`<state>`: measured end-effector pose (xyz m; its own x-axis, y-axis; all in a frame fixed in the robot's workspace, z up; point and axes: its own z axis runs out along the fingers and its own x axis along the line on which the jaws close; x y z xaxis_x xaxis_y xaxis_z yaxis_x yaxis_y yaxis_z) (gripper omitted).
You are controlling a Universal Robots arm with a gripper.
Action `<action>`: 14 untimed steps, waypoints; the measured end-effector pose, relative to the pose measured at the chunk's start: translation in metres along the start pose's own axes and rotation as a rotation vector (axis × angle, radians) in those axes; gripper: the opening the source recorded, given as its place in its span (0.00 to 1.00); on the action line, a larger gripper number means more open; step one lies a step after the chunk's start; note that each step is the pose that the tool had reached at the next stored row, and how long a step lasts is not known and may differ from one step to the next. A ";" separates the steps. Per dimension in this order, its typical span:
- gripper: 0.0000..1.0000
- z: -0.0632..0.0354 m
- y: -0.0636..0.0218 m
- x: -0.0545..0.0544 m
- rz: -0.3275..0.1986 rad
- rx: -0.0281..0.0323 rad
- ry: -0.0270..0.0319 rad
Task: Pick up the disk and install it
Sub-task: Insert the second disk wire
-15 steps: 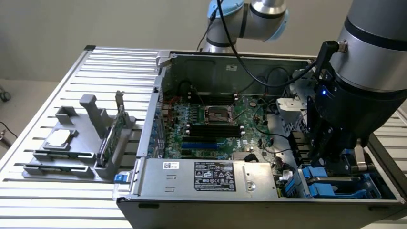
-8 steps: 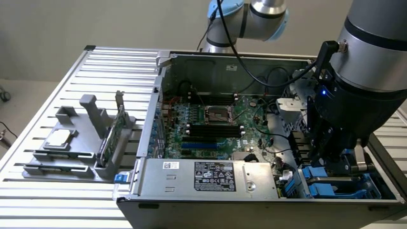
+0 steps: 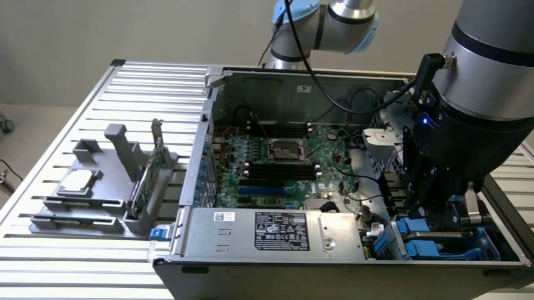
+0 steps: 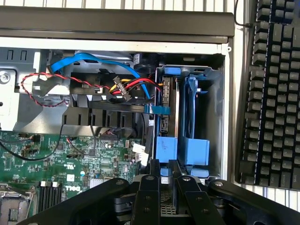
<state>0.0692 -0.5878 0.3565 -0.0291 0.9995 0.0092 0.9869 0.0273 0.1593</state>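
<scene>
**A:** Big stuff first. The case (image 3: 250, 81) lies open on the table (image 3: 50, 187), and we see the disk (image 4: 167, 146) standing on edge in the bay at the case's corner, right beside a second blue carrier (image 4: 194, 150).

**B:** Yep. Our pincer (image 4: 164, 168) is set narrow, fingers pinched on the near blue end of the disk's carrier, as far as we can make out.

**A:** How do we reckon it handles?

**B:** We'd guess dense for its size and totally stiff, but it won't like knocks. The blue plastic probably flexes a bit and looks smooth, so it could slip.

**A:** So we'd hold the carrier frame, never the label face or the underside board.

**B:** Agreed, and keep it square to the slot so it doesn't jam.
</scene>
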 end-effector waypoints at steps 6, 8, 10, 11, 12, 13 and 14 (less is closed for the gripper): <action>0.22 0.0000 0.0000 0.000 0.000 0.0000 0.0000; 0.22 0.0000 0.0000 0.000 0.000 0.0000 0.0000; 0.22 0.0000 0.0000 0.000 0.000 0.0000 0.0000; 0.22 0.0000 0.0000 0.000 0.000 0.0000 0.0000; 0.22 0.0000 0.0000 0.000 0.000 0.0000 0.0000; 0.22 0.0000 0.0000 0.000 0.000 0.0000 0.0000; 0.22 0.0000 0.0000 0.000 0.000 0.0000 0.0000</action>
<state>0.0692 -0.5877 0.3565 -0.0291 0.9995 0.0092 0.9869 0.0273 0.1593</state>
